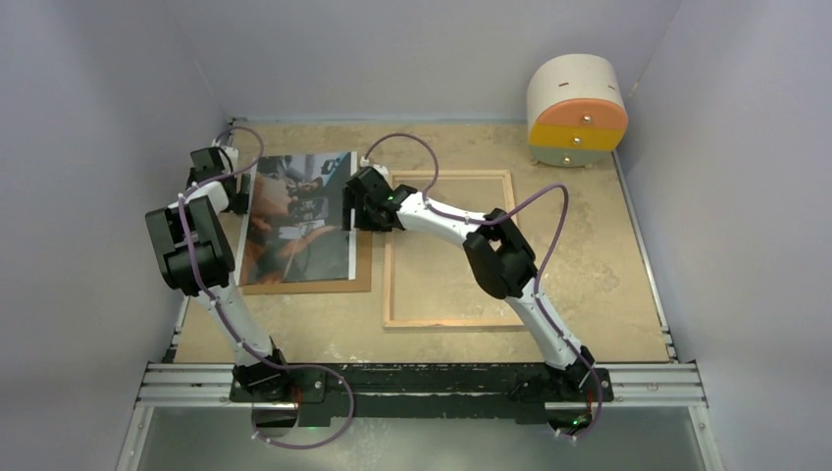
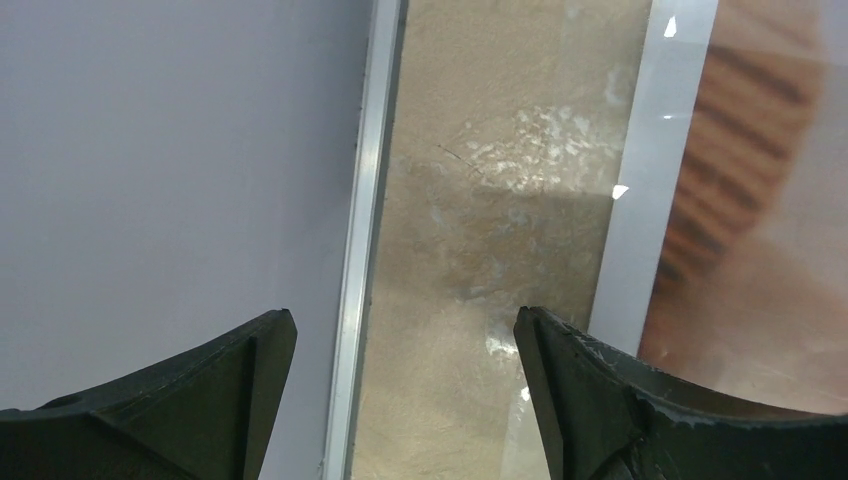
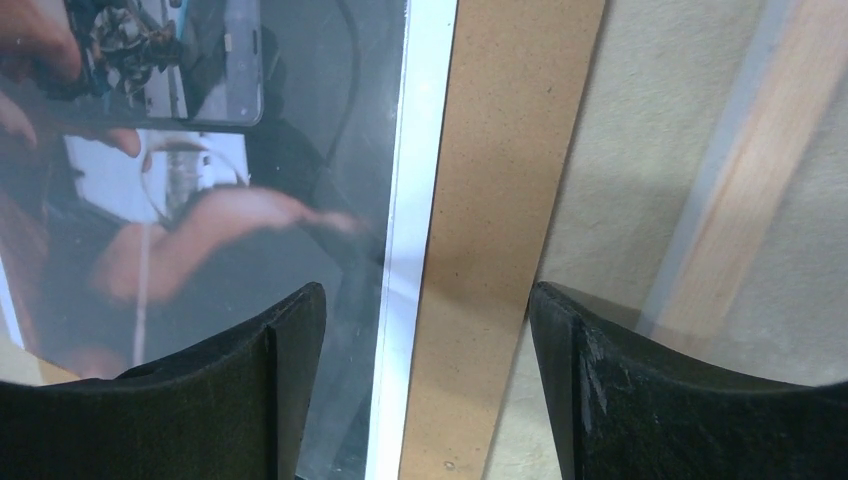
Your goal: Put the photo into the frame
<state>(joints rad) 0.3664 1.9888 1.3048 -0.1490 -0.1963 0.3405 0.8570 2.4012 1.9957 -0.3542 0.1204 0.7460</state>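
The photo (image 1: pixel 296 216), a glossy print with a white border, lies on a brown hardboard sheet (image 1: pixel 309 286) at the left of the table. To its right the frame (image 1: pixel 451 321) lies flat, wood-coloured face up. My left gripper (image 1: pixel 235 188) is open at the photo's left edge. In the left wrist view the left gripper (image 2: pixel 405 330) has bare table between its fingers, and the photo's border (image 2: pixel 640 180) runs beside the right fingertip. My right gripper (image 1: pixel 351 208) is open over the photo's right edge. In the right wrist view the right gripper (image 3: pixel 427 300) straddles the photo's white border (image 3: pixel 420 150) and a hardboard strip (image 3: pixel 500 200).
A round white drawer unit (image 1: pixel 576 108) with orange and yellow fronts stands at the back right. Grey walls close in on the left, back and right. An aluminium rail (image 2: pixel 365 200) lines the table's left edge, close to my left gripper. The frame's wooden rail (image 3: pixel 760 170) passes beyond my right finger.
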